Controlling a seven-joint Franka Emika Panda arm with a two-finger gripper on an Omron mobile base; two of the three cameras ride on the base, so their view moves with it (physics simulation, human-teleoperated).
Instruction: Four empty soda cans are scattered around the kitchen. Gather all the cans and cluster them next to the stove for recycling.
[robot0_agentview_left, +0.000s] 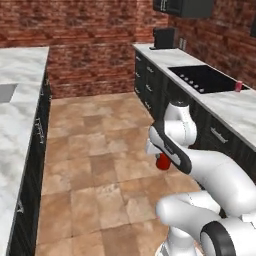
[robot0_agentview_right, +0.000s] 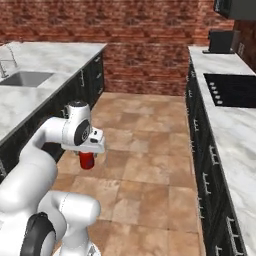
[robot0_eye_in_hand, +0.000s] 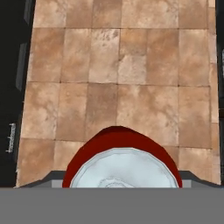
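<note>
the gripper (robot0_agentview_right: 87, 159) is clamped round a red soda can (robot0_agentview_right: 87, 161) above the tiled floor; carry it upright to the stove (robot0_agentview_left: 206, 79), beside the can (robot0_agentview_left: 239, 86) already there.

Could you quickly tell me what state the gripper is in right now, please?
Gripper: closed on a small red cylindrical soda can with a silver top, held upright above the brown tiled floor.

Kitchen, rendered: marble counters (robot0_agentview_left: 20, 100), black cooktop (robot0_agentview_left: 205, 77), sink (robot0_agentview_right: 27, 78) with tap, dark cabinets, brick walls, tiled floor are seen.
</note>
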